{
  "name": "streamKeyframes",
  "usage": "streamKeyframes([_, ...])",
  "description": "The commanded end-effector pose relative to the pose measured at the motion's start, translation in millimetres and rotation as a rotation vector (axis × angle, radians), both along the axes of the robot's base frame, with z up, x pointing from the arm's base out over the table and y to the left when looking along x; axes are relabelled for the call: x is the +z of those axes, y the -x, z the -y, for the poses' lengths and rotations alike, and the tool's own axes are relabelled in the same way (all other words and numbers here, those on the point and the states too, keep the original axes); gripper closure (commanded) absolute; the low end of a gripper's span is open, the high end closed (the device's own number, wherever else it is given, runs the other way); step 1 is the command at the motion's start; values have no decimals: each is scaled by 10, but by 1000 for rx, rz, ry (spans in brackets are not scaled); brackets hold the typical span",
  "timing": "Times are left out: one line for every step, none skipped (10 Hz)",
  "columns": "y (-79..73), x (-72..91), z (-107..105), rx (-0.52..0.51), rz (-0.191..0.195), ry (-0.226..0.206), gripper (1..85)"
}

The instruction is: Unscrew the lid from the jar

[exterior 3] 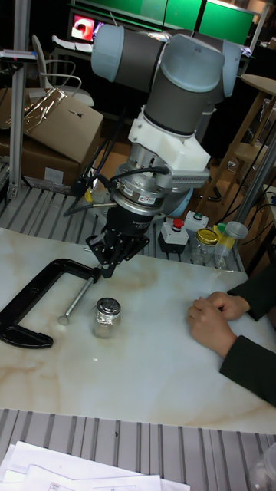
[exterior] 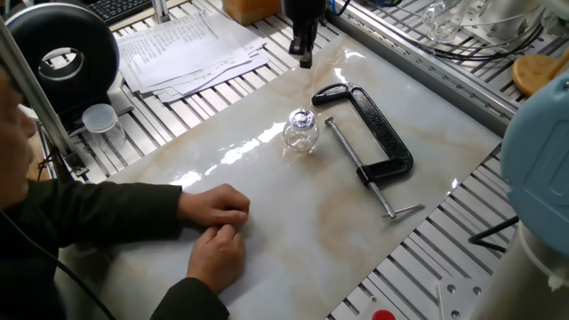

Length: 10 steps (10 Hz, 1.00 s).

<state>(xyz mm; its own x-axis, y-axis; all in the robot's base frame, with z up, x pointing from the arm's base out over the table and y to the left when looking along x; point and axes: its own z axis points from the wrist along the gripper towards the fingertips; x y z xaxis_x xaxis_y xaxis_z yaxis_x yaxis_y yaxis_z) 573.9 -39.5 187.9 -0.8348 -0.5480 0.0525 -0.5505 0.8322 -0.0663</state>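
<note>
The tiny clear glass jar (exterior: 301, 136) stands upright near the middle of the marble board, and the shiny lid (exterior: 302, 118) sits on top of it. In the tall fixed view the jar (exterior 3: 106, 322) and its lid (exterior 3: 108, 306) are just below the arm. My gripper (exterior: 305, 59) hangs in the air behind the jar, apart from it. Its fingers (exterior 3: 107, 266) meet at the tips with nothing between them. It is above and slightly to one side of the lid.
A black C-clamp (exterior: 372, 133) lies right beside the jar. A person's two hands (exterior: 216, 228) rest on the board's near left part. Papers (exterior: 182, 46), a plastic cup (exterior: 100, 118) and a wooden disc (exterior: 539, 76) lie off the board.
</note>
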Motion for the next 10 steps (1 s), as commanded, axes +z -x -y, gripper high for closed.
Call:
streamKeyframes([-4,12,-403,-87,2,-157,843])
streamKeyframes([-100,10,-354,-64,39,-140,823])
streamKeyframes([13,5,-262,1,-5,-104,583])
streamKeyframes([23,17,42,110,-19,12,373])
streamKeyframes([135,21,38,109,-62,8,357])
streamKeyframes([186,-36,-72,99,-80,-37,287])
streamKeyframes([180,-116,-123,114,-77,-68,187])
streamKeyframes([187,-188,-171,142,-79,-104,50])
streamKeyframes([193,-215,-94,147,-81,-83,7])
streamKeyframes([189,-217,-108,132,-78,-86,7])
